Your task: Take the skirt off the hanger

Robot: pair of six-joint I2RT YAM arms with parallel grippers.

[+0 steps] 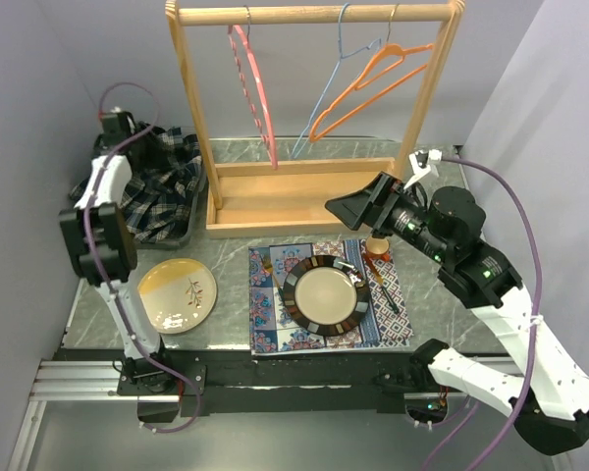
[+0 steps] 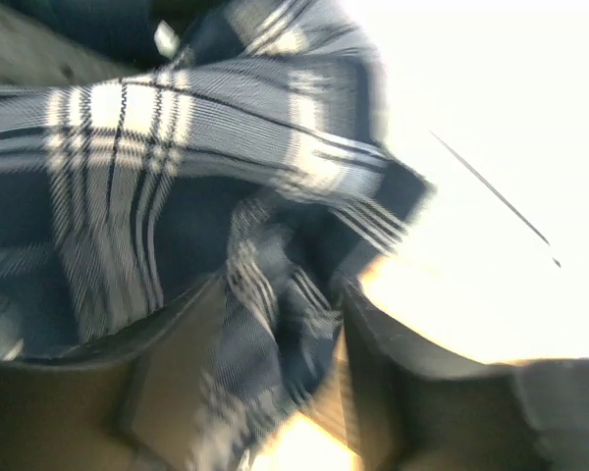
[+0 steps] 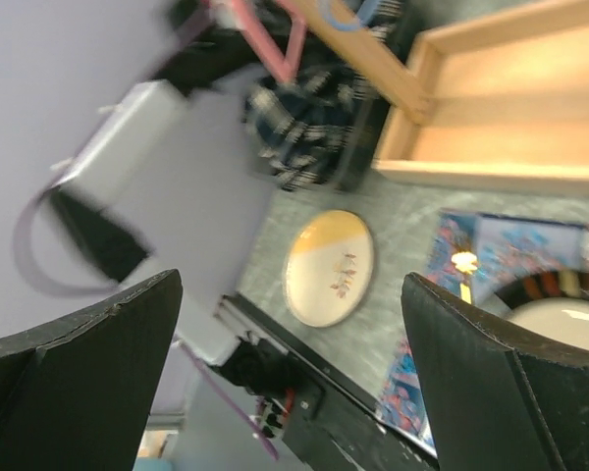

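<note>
My left claw (image 2: 285,294) is buried in the plaid skirt (image 2: 128,147), and I cannot tell its grip. My right claw (image 3: 290,285) gapes wide beside the wooden rack (image 3: 491,177).

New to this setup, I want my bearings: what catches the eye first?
The wooden rack at the back stands out, with a pink hanger, a blue hanger and an orange hanger, all bare. Left of it, the plaid skirt lies in a bin, its cloth between the fingers of the left gripper. In front, a placemat holds a plate.
</note>
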